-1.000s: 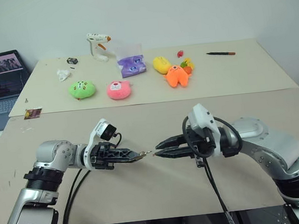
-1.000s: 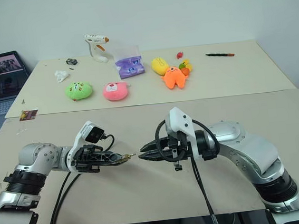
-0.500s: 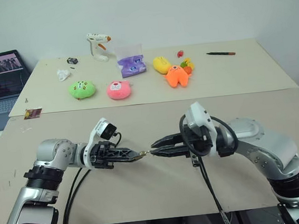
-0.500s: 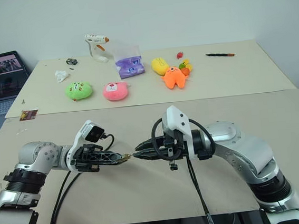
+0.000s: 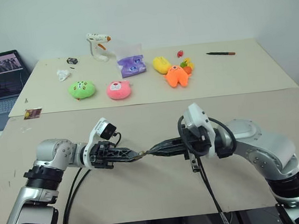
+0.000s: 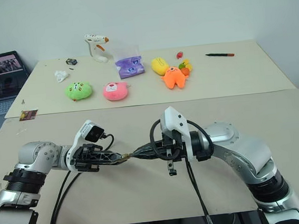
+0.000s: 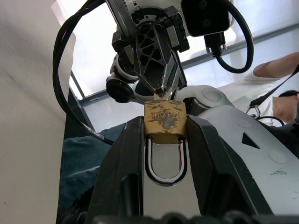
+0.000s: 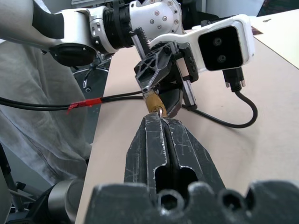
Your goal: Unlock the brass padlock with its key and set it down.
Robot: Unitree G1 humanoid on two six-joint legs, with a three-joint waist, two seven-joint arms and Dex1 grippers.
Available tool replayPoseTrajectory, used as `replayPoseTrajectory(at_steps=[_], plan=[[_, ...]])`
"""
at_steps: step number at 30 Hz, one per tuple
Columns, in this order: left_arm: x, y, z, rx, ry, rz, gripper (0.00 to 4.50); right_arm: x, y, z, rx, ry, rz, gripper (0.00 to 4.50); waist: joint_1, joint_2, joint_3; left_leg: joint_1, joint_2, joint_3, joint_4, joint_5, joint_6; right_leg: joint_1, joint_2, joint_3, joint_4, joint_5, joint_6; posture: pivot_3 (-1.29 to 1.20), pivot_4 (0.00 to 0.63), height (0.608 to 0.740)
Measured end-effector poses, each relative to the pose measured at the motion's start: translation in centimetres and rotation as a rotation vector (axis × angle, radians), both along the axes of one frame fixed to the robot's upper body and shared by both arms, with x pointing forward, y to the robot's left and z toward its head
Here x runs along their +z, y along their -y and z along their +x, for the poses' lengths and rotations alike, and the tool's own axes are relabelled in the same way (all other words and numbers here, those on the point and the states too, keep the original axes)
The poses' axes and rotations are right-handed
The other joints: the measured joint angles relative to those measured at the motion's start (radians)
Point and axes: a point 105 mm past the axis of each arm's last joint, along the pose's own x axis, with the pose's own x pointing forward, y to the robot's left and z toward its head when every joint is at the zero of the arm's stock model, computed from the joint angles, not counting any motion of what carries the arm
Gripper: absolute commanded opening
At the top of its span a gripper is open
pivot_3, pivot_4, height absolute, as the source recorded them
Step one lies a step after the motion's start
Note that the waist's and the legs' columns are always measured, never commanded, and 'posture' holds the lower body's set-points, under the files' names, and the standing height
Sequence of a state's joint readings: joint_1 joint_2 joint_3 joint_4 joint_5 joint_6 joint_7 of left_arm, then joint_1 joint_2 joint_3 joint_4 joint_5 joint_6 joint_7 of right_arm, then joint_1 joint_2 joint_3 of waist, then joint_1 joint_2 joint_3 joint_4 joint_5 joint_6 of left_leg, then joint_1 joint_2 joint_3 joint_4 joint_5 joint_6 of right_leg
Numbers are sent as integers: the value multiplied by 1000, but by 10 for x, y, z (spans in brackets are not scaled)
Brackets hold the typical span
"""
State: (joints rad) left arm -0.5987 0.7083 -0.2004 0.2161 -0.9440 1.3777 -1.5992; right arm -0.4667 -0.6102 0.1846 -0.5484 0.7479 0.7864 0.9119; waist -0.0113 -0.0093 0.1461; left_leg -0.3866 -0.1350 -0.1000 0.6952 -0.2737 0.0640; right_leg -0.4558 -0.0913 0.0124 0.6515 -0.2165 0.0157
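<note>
Scuffed brass padlock [image 7: 164, 122], silvery shackle, clamped between left fingers [image 7: 122, 172]; right fingers [image 8: 161, 140] clenched at key [image 8: 160, 111].

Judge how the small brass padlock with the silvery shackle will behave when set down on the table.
The small brass padlock with the silvery shackle looks solid metal, so probably stiff and heavy for its size. Its boxy flat faces, pinched by the left gripper, suggest it will lie still, not roll. The smooth shackle may slip.

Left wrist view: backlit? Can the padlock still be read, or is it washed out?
Left wrist view: bright window behind, yet the brass padlock between the left gripper fingers stays legible, with scuffed face and shiny shackle. Right wrist view: the right gripper is sharp, and the key is tiny but visible at its tips.
</note>
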Motion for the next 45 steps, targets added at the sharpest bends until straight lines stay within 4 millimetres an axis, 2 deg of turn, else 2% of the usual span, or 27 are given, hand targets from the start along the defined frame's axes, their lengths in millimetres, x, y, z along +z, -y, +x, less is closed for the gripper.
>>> replayPoseTrajectory(at_steps=[8,14,17,21,30,39,45], plan=[[0,1,2,8,11,-9,825,2,1,3,-29,-119,-1,89,0,0,0,0,0,0,0,0,0,0,0,0,0,0,0,0,150,740],[0,2,3,7,14,-10,825,4,3,3,-30,-89,-28,89,0,0,0,0,0,0,0,0,0,0,0,0,0,0,0,0,150,740],[-1,3,3,8,12,-12,825,4,4,3,-33,-90,-26,807,0,0,0,0,0,0,0,0,0,0,0,0,0,0,0,0,150,740],[-2,5,4,10,7,-14,825,4,6,4,-34,-89,-30,2120,0,0,0,0,0,0,0,0,0,0,0,0,0,0,0,0,150,740],[-1,4,4,12,-2,-15,825,7,9,3,-24,-81,-32,2120,0,0,0,0,0,0,0,0,0,0,0,0,0,0,0,0,150,740],[0,4,6,20,-3,-20,825,9,-4,1,12,-88,14,2120,0,0,0,0,0,0,0,0,0,0,0,0,0,0,0,0,150,740],[1,4,6,20,-3,-19,825,3,-10,4,18,-115,10,2120,-1,0,0,0,0,0,0,0,0,0,0,0,1,0,0,0,150,740]])
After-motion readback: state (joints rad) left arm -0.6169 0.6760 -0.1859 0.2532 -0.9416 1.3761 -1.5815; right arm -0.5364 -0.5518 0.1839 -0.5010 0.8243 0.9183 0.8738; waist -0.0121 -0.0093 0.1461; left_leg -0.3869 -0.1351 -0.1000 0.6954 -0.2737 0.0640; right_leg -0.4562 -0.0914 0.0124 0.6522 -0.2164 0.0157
